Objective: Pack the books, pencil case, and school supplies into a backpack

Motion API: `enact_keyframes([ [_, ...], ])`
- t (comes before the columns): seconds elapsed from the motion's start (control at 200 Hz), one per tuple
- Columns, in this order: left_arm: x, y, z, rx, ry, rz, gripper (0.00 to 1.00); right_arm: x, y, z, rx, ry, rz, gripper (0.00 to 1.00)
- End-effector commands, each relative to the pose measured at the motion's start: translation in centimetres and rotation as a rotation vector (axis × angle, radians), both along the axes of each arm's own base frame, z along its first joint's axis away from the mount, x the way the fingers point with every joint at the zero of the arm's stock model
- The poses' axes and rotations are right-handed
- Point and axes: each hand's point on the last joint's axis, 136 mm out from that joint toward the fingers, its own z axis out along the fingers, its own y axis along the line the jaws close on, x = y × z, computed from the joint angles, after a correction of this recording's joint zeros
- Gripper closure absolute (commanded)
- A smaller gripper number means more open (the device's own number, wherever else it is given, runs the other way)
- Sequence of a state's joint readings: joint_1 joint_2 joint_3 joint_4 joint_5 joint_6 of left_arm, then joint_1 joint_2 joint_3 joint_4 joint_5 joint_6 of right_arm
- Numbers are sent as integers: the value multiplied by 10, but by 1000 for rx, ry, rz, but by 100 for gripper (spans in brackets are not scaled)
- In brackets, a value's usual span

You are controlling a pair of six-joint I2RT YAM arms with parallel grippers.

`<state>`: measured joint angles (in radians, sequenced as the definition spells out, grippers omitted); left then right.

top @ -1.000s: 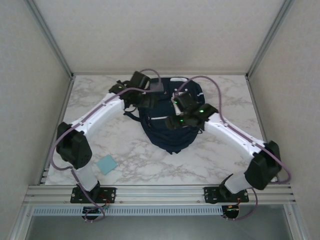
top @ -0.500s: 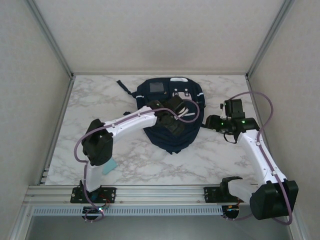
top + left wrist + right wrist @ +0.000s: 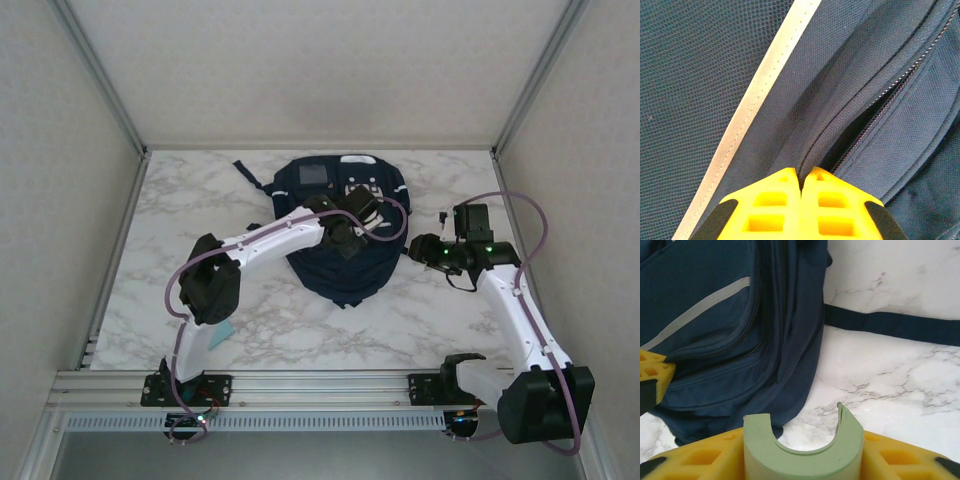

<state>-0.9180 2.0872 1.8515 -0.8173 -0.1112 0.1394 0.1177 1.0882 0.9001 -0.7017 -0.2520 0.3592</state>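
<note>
The navy backpack [image 3: 345,270] lies flat mid-table with its grey patch at the far end. My left gripper [image 3: 345,236] rests on its middle; in the left wrist view the yellow fingers [image 3: 771,200] are shut on a fold of backpack fabric [image 3: 850,90] beside a partly open zipper [image 3: 875,115]. Just off the pack's right edge, my right gripper [image 3: 420,248] holds the pale green pad [image 3: 802,460], bent into a U between its fingers. The pale blue pad [image 3: 222,333] lies near the left arm's base, partly hidden by it. The books are out of view.
A dark strap [image 3: 900,326] trails over the marble to the right of the backpack [image 3: 730,315]. The left gripper's yellow finger [image 3: 652,371] shows at the pack's zipper. Frame posts and grey walls enclose the table [image 3: 470,320].
The left gripper left the pack's far-left corner and settled on its middle. The right gripper drew back off the pack to its right side, then edged slightly toward it.
</note>
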Motion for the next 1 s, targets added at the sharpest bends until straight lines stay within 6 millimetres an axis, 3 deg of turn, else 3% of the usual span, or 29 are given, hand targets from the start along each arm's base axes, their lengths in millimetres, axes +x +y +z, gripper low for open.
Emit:
enact_keyframes([
  [0.0, 13, 5, 34, -38, -52, 48, 100, 4, 13, 7, 98, -21, 7, 50],
  [0.195, 33, 7, 57, -113, -71, 130, 100, 17, 46, 12, 215, -52, 51, 52],
  [0.375, 48, 0, 94, -217, -113, 164, 100, 38, 82, 10, 220, -68, 114, 52],
  [0.691, 71, 0, 101, -259, -103, 245, 100, 84, 119, -4, 220, -49, 103, 50],
  [0.731, 72, 1, 103, -266, -101, 250, 100, 89, 122, -4, 220, -45, 99, 46],
  [0.771, 72, 0, 106, -277, -99, 252, 100, 94, 124, -6, 218, -38, 87, 32],
  [0.816, 71, 1, 109, -286, -98, 253, 100, 98, 126, -6, 217, -37, 79, 3],
  [0.996, 72, 3, 116, -301, -99, 267, 100, 97, 125, -2, 218, -55, 73, 1],
])
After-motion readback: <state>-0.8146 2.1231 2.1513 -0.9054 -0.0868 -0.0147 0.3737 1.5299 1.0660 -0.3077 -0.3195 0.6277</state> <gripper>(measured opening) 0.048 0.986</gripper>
